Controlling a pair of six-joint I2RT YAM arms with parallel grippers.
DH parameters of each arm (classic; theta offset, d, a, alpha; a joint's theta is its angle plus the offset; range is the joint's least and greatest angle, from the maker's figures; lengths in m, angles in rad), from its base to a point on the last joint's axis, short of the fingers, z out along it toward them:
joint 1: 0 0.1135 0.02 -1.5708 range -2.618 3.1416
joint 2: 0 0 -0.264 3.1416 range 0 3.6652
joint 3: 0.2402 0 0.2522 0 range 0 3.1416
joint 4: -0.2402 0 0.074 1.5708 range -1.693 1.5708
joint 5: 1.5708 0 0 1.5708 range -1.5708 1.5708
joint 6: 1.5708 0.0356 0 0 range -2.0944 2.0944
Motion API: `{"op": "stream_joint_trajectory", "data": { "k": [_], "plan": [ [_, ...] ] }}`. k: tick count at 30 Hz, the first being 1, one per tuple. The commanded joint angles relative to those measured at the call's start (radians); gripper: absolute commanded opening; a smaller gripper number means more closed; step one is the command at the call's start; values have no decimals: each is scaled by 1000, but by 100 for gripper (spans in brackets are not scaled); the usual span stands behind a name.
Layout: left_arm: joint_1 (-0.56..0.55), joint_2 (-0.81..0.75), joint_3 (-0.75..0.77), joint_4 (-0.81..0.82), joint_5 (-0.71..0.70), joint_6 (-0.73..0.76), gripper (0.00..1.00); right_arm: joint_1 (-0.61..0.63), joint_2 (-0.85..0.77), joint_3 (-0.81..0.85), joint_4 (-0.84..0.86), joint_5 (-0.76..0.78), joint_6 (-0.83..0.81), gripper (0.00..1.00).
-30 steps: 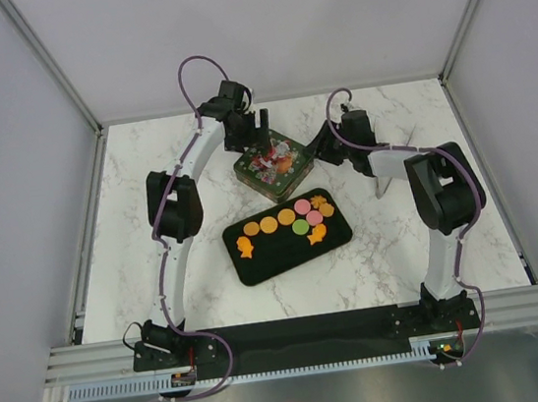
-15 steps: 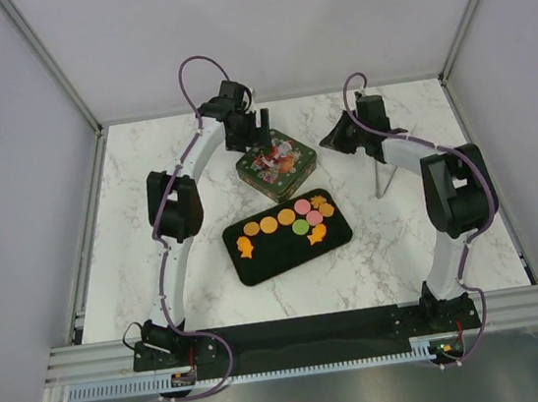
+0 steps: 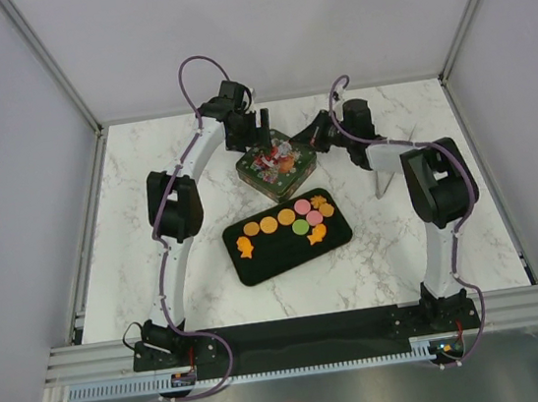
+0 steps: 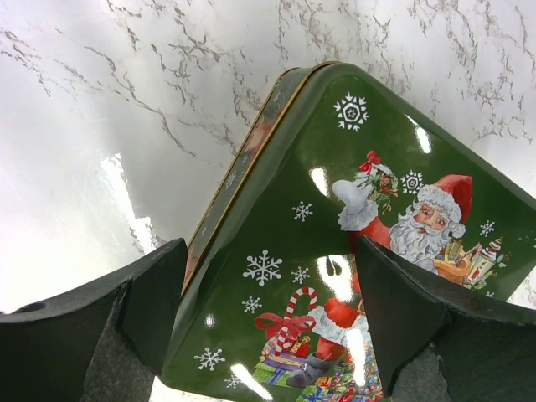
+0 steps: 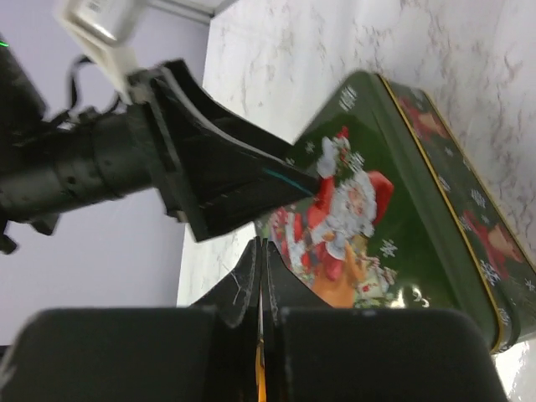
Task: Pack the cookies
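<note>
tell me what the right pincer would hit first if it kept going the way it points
Most likely the green Christmas tin: the right pincer, jaws closed, aims at its Santa lid. The left pincer sits close beside that line, so depth leaves some doubt.

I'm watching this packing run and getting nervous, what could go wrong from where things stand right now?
The left gripper straddles only one corner of the closed Christmas tin, so the tin could twist or slip out. The right gripper, shut, sits close to both and might bump them. The cookies lie loose on the black tray; a knock could scatter them.
</note>
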Motion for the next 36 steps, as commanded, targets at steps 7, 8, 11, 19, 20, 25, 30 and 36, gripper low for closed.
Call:
{"op": "stream_joint_trajectory", "data": {
  "k": [7, 8, 11, 19, 20, 25, 30, 36],
  "plan": [
    [6, 20, -5, -17, -31, 57, 88, -12, 207, -167, 262, -42, 118, 0],
    [6, 20, -5, -16, -31, 57, 88, -11, 203, -168, 254, -41, 114, 0],
    [6, 17, -6, -17, -32, 59, 88, -14, 175, -165, 243, -39, 103, 0],
    [6, 19, -6, -16, -31, 59, 88, -32, 79, -61, 217, -75, 105, 0],
    [6, 19, -6, -16, -32, 59, 88, -31, 71, -46, 213, -75, 104, 0],
    [6, 6, -3, -11, -29, 59, 88, -32, 59, 8, 231, -93, 132, 0],
    [6, 5, -2, -11, -28, 57, 88, -31, 105, -26, 257, -93, 146, 0],
    [6, 8, -3, -11, -25, 57, 88, -61, 241, -136, 320, -73, 172, 0]
  ]
}}
